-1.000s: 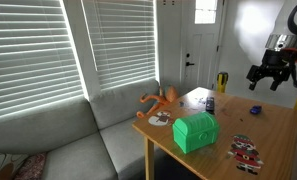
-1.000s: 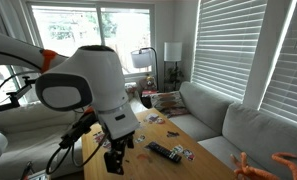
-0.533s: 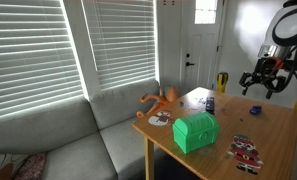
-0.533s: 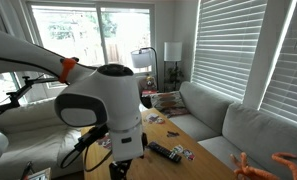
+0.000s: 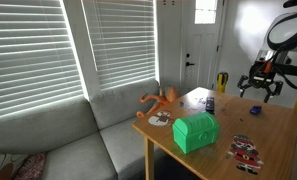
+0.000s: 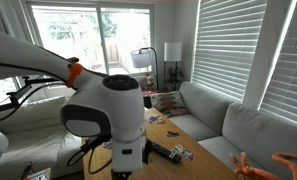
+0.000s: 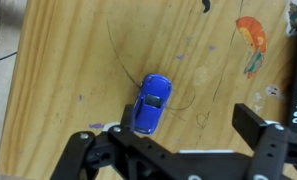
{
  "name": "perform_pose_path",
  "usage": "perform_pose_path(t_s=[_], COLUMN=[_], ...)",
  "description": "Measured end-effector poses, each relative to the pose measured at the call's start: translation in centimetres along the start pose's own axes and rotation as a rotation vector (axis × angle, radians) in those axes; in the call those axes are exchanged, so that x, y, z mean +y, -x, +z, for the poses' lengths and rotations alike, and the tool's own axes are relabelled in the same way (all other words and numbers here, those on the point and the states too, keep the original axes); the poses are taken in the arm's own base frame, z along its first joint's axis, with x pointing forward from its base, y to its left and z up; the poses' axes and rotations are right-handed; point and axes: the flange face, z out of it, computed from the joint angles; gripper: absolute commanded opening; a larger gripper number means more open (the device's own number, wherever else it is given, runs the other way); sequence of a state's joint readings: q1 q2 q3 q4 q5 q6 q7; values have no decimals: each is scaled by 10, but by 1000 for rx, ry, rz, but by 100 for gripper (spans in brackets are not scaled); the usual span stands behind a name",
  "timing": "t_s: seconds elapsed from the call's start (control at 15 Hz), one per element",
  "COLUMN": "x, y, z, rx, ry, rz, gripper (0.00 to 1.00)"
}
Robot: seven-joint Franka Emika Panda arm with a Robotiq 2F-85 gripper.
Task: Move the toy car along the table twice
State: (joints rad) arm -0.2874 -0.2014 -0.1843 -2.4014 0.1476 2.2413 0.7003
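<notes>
The toy car [image 7: 150,103] is small and blue and lies on the light wooden table [image 7: 58,70] in the wrist view. My gripper [image 7: 183,128] is open just above it. The car sits by the left finger, partly inside the gap and apart from the right finger. In an exterior view the gripper [image 5: 260,86] hovers low over the far end of the table [image 5: 278,135], with the car [image 5: 254,110] a dark speck below it. In another exterior view the arm's bulk hides the car and the gripper [image 6: 119,168] is only partly seen.
A green chest [image 5: 195,131], an orange octopus toy [image 5: 160,100] and red-and-white toys [image 5: 244,152] stand on the table. A grey sofa [image 5: 58,140] is beside it. A black remote [image 6: 166,152] lies near the arm.
The arm has come down toward the table and the gripper has lowered over the car, staying open. The car has not moved.
</notes>
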Motion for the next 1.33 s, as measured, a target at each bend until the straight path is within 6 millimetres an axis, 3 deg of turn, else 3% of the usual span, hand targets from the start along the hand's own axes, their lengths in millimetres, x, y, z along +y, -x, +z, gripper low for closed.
perform_pose_path(t_s=[0.73, 1.2, 1.27, 1.33], x=[2, 6, 6, 6], y=[-10, -20, -21, -22], z=[12, 32, 34, 36], rx=[-6, -10, -9, -7], ry=[36, 111, 120, 130], rz=[449, 485, 482, 477], gripper=[100, 100, 98, 86])
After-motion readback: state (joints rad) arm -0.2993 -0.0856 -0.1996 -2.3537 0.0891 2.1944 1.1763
